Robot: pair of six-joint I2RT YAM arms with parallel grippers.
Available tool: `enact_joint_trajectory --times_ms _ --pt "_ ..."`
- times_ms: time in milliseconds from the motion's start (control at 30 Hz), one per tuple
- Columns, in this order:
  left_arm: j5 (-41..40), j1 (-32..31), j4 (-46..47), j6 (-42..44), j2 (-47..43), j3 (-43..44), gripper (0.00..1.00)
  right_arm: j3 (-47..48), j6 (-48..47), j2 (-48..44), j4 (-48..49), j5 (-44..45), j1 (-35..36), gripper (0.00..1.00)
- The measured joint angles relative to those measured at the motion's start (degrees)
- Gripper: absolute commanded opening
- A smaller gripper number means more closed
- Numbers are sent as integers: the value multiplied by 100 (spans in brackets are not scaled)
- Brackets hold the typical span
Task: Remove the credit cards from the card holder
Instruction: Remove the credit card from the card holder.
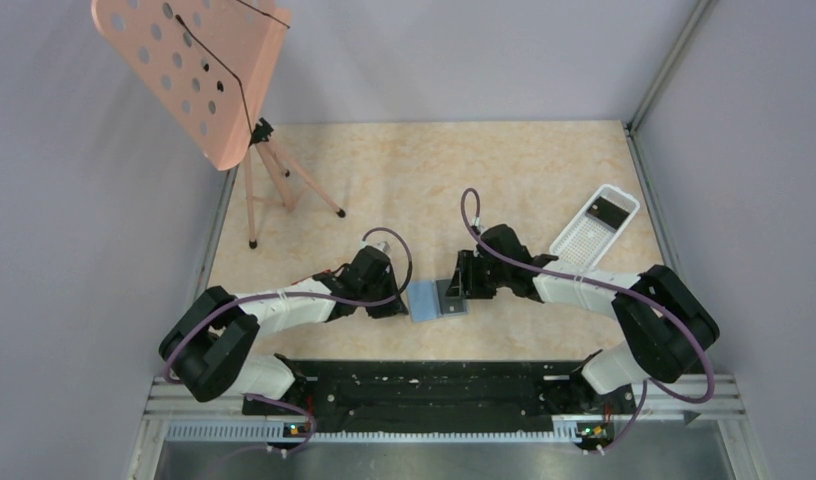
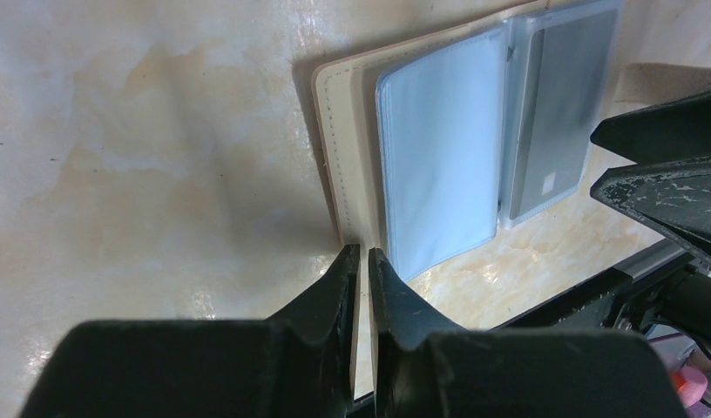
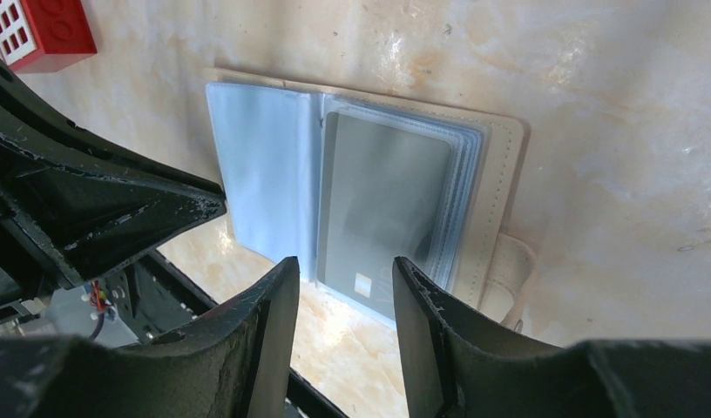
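The card holder (image 1: 434, 298) lies open on the table between my two grippers, light blue sleeves up, cream border around them. In the right wrist view a dark grey credit card (image 3: 382, 200) sits inside the right clear sleeve, beside the blue left panel (image 3: 260, 165). My right gripper (image 3: 343, 266) is open, its jaws standing either side of the card's near end, just above it. My left gripper (image 2: 363, 252) is shut, its tips at the near edge of the holder's cream border (image 2: 348, 157). The card also shows in the left wrist view (image 2: 557, 113).
A white perforated tray (image 1: 596, 228) with a dark card (image 1: 608, 211) in it lies at the back right. A pink music stand (image 1: 199, 70) stands at the back left. A red-and-white block (image 3: 38, 30) lies near the holder. The table's front edge is just below the holder.
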Motion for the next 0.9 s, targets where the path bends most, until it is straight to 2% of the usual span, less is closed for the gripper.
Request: enact_joint_trajectory --times_ms 400,900 --pt "4 0 0 -7 0 0 13 96 -98 0 -321 417 0 44" --pt "28 0 0 -26 0 13 13 96 -114 79 -275 389 0 44"
